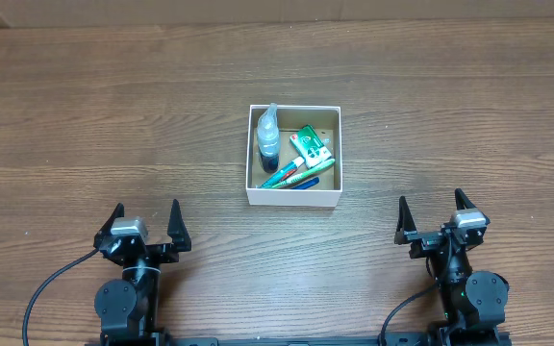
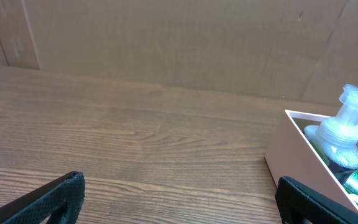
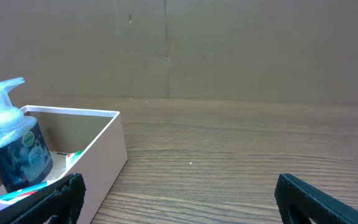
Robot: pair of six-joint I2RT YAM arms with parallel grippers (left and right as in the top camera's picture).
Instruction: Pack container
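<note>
The container [image 1: 293, 198] sits on the wooden desk [image 1: 85, 115] a little right of center, well ahead of both arms and closer to the right arm's side than to the left's. It is a small square box with white outer walls and a brown inside, standing flat with its open top facing up. Inside it, a clear pump bottle [image 1: 268, 135] with dark blue liquid occupies the left part; the right wrist view shows it standing upright with its pump head above the rim. A green and white packet [image 1: 311, 146] lies in the right part, and several slim stick-shaped items [image 1: 291, 176] in teal, red-and-white and blue lie slanted across the near part of the box. The left tool [image 1: 146, 210] rests near the front edge of the desk on the left, released, its 2 black fingers [image 2: 61, 194] spread wide apart with nothing between them but bare wood. The right tool [image 1: 430, 199] rests near the front edge on the right, likewise released and empty, its fingers [image 3: 319, 198] spread apart. Neither tool touches the container; both are well apart from it. In both wrist views a plain brown panel [image 2: 166, 43] stands behind the far edge of the desk.
</note>
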